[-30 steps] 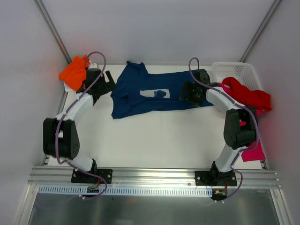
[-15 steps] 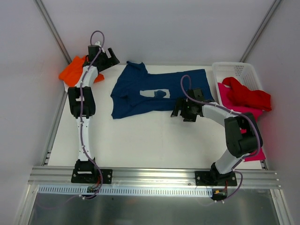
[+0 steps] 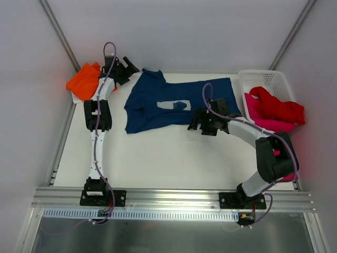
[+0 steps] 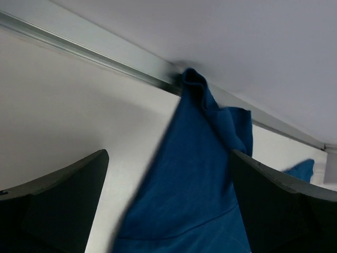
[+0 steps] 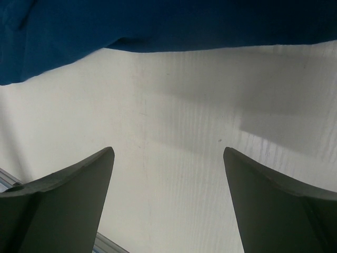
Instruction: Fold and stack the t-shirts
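The navy blue t-shirt (image 3: 174,105) lies spread flat at the table's middle back, its pale print facing up. An orange t-shirt (image 3: 84,81) is bunched at the far left corner. A red t-shirt (image 3: 276,108) drapes over a magenta-pink one (image 3: 260,117) in the basket. My left gripper (image 3: 129,66) hovers open just beyond the navy shirt's far left sleeve; in the left wrist view the navy cloth (image 4: 195,195) shows between the spread fingers (image 4: 63,200). My right gripper (image 3: 195,124) stands open over bare table by the shirt's near hem (image 5: 158,21), holding nothing.
A white mesh basket (image 3: 263,79) stands at the back right. A metal rail (image 4: 79,50) runs along the table's far edge near the left gripper. The enclosure walls close in on the left, back and right.
The left arm has stretched out toward the far left corner, carrying its gripper from beside the sleeve to just beyond it. The right gripper has come off the shirt's right part toward its near hem.
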Tool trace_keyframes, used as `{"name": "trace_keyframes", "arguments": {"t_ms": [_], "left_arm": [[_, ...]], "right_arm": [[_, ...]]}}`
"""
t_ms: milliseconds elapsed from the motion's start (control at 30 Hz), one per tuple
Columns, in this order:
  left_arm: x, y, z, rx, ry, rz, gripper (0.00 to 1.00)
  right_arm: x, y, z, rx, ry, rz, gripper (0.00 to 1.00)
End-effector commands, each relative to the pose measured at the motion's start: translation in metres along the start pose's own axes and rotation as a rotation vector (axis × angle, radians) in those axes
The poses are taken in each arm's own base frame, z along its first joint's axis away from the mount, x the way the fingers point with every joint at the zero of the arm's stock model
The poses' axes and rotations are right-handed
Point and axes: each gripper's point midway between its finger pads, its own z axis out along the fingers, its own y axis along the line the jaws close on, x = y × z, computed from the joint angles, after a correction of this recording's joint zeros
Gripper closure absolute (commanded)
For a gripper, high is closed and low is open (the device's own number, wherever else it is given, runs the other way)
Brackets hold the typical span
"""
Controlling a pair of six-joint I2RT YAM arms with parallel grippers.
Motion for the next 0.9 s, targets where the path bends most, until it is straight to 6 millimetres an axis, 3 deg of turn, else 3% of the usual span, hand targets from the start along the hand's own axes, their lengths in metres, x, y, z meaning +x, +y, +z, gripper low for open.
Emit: {"name": "trace_keyframes", "arguments": {"t_ms": [0,133,267,367,500,600,633,733,767,867], "left_arm": [[0.036,-0.041,0.010,0.080,0.081,-0.039,0.01],[0.073,-0.055,0.023,0.104,0.145,-0.052,0.01],[0.099,-0.056,0.033,0.115,0.194,-0.074,0.01],[0.108,-0.053,0.038,0.115,0.209,-0.088,0.01],[0.106,-0.055,0.038,0.122,0.196,-0.087,0.04],[0.101,-0.053,0.037,0.114,0.174,-0.083,0.23],[0.102,-0.050,0.037,0.105,0.175,-0.089,0.36],[0.097,-0.043,0.037,0.094,0.163,-0.109,0.65],[0.096,-0.040,0.037,0.089,0.159,-0.117,0.84],[0.086,-0.029,0.036,0.077,0.147,-0.141,1.00]], "right_arm": [[-0.009,0.009,-0.019,-0.022,-0.046,-0.030,0.11],[-0.004,0.004,-0.020,-0.016,-0.039,-0.025,0.11],[0.000,0.001,-0.021,-0.015,-0.032,-0.018,0.11],[0.001,-0.002,-0.024,-0.009,-0.033,-0.015,0.11],[0.002,-0.003,-0.027,-0.008,-0.037,-0.013,0.11],[0.003,-0.004,-0.027,-0.007,-0.036,-0.011,0.10],[0.004,-0.004,-0.027,-0.007,-0.035,-0.010,0.11],[0.005,-0.007,-0.026,0.000,-0.031,-0.007,0.11],[0.005,-0.008,-0.026,0.002,-0.030,-0.007,0.11],[0.007,-0.009,-0.024,0.005,-0.023,-0.009,0.11]]}}
